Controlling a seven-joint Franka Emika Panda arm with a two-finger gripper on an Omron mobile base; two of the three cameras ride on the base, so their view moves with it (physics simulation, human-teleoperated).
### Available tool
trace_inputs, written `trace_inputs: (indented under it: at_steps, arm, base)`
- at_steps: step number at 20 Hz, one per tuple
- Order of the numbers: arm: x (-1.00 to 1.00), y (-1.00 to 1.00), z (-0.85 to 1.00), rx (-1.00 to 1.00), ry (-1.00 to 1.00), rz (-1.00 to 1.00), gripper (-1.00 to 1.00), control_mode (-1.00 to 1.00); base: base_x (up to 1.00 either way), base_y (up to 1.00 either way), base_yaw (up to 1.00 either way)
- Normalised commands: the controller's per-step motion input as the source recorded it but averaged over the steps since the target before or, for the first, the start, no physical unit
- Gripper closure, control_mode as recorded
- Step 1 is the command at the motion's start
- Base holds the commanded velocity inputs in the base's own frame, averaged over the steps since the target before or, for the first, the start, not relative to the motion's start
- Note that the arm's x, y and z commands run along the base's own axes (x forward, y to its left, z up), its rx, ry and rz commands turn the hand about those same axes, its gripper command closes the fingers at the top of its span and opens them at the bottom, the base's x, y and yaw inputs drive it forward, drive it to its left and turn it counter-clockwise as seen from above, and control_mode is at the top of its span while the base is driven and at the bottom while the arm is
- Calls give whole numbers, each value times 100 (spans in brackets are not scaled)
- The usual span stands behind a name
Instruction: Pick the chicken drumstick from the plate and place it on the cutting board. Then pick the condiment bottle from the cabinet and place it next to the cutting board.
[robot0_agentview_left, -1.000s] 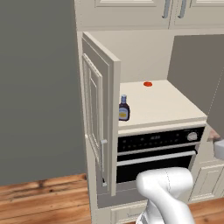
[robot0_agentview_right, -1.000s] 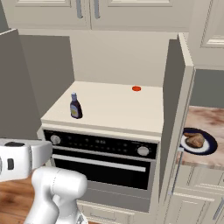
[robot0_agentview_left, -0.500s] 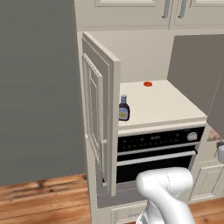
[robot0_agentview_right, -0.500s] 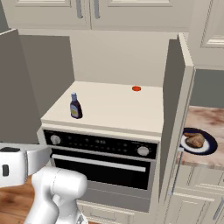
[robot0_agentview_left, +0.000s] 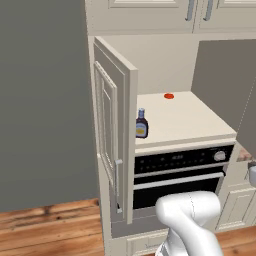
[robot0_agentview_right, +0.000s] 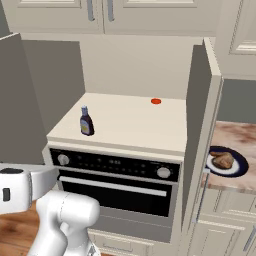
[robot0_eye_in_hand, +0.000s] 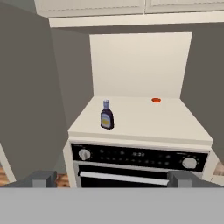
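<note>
The condiment bottle (robot0_agentview_left: 141, 124) (robot0_agentview_right: 86, 121) (robot0_eye_in_hand: 106, 115), dark brown with a yellow label and a pale cap, stands upright near the front left of the open cabinet's cream shelf (robot0_agentview_right: 135, 122). My gripper (robot0_eye_in_hand: 112, 179) is well back from it, facing the cabinet, open with nothing between its fingertips (robot0_eye_in_hand: 43, 178). The chicken drumstick (robot0_agentview_right: 223, 160) lies on the navy-rimmed plate (robot0_agentview_right: 240, 170) on the marbled counter to the right of the cabinet. The cutting board is out of view.
A small red disc (robot0_agentview_right: 156, 101) (robot0_eye_in_hand: 155, 100) lies at the back of the shelf. A black oven (robot0_agentview_right: 117, 182) sits under the shelf. The cabinet doors (robot0_agentview_left: 112, 150) (robot0_agentview_right: 200, 145) stand swung out on both sides. Upper cupboards hang overhead, and the floor is wooden.
My hand has sunk a little at the lower left of the right base view. The bottle, the plate and the doors have not moved.
</note>
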Motion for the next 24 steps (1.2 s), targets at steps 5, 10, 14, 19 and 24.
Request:
trace_inputs:
  at_steps: [5, 10, 14, 19, 24]
  arm:
    - [0, 0, 0, 0, 0, 0, -100, 100]
    - [0, 0, 0, 0, 0, 0, -100, 100]
    - [0, 0, 0, 0, 0, 0, -100, 100]
    - [0, 0, 0, 0, 0, 0, -100, 100]
    - [0, 0, 0, 0, 0, 0, -100, 100]
  base:
    - [-14, 0, 0]
    - [-31, 0, 0]
    - [-38, 0, 0]
    - [-42, 0, 0]
    - [-42, 0, 0]
